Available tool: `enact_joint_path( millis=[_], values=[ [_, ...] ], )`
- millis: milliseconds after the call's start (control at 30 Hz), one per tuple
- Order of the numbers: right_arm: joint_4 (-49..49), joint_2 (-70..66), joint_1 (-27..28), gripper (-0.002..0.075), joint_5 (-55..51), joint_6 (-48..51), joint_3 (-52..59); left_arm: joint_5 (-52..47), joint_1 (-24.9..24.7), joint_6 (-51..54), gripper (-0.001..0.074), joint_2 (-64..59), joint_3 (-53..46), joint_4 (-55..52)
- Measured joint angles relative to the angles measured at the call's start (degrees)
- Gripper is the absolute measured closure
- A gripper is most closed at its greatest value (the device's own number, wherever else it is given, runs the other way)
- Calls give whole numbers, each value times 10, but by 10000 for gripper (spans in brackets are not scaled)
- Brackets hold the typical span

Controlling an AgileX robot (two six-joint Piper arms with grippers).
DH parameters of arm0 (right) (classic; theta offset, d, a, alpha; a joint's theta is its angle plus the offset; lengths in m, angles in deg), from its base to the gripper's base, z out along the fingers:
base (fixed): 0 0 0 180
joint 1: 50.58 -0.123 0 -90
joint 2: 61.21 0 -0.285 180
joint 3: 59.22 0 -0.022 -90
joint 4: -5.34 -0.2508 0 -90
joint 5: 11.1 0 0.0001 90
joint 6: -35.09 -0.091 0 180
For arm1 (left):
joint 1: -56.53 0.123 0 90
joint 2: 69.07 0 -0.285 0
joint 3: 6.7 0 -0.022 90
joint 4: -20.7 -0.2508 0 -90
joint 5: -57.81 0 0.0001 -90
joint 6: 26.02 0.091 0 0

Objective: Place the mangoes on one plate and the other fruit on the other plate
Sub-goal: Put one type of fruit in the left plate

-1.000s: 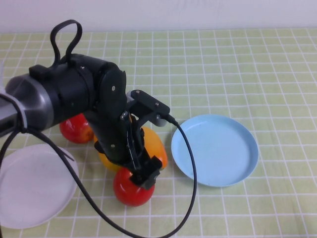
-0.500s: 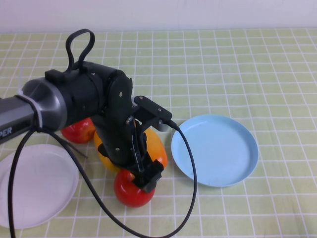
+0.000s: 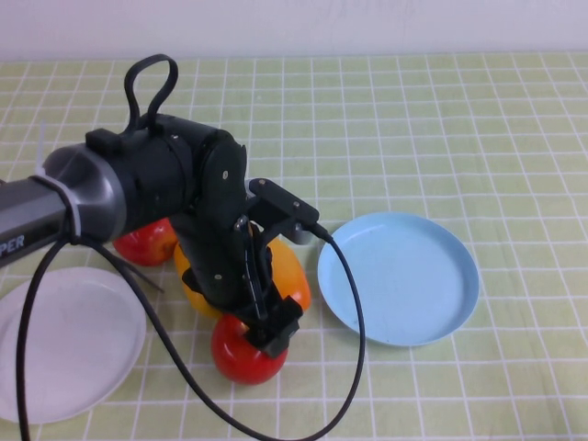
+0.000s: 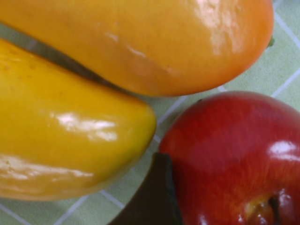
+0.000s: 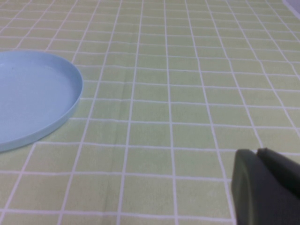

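While my left gripper (image 3: 266, 317) is hanging low over the fruit cluster on the green checked tablecloth (image 3: 441, 119), jaws spread, gripping nothing, one finger (image 4: 152, 197) is sitting beside the near apple (image 3: 246, 351). Mangoes (image 3: 287, 274) are lying between the white plate (image 3: 64, 340) and blue plate (image 3: 404, 276); second apple (image 3: 142, 243) behind. My right gripper (image 5: 267, 187) is resting clenched, empty, beside the blue plate.

We count two red apples (image 3: 246, 351) (image 3: 145, 241), two mangoes, one yellow (image 4: 61, 136) and one orange (image 3: 287, 274), plus two plates: one light blue (image 3: 400, 277), one white (image 3: 64, 342).
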Motion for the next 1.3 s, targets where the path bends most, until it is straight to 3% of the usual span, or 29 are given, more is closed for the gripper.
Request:
enact_joint_path(
  millis=[467,900,1033,1300],
  values=[
    [0,0,0,743,0,0,0,-94,11,-16,143,62,20,-80],
    [0,0,0,742,0,0,0,-102,256,-104,143,97,-24,-113],
    [0,0,0,742,0,0,0,-102,284,-109,143,97,-49,-121],
    [0,0,0,742,0,0,0,-102,292,-111,143,97,-70,-125]
  ],
)
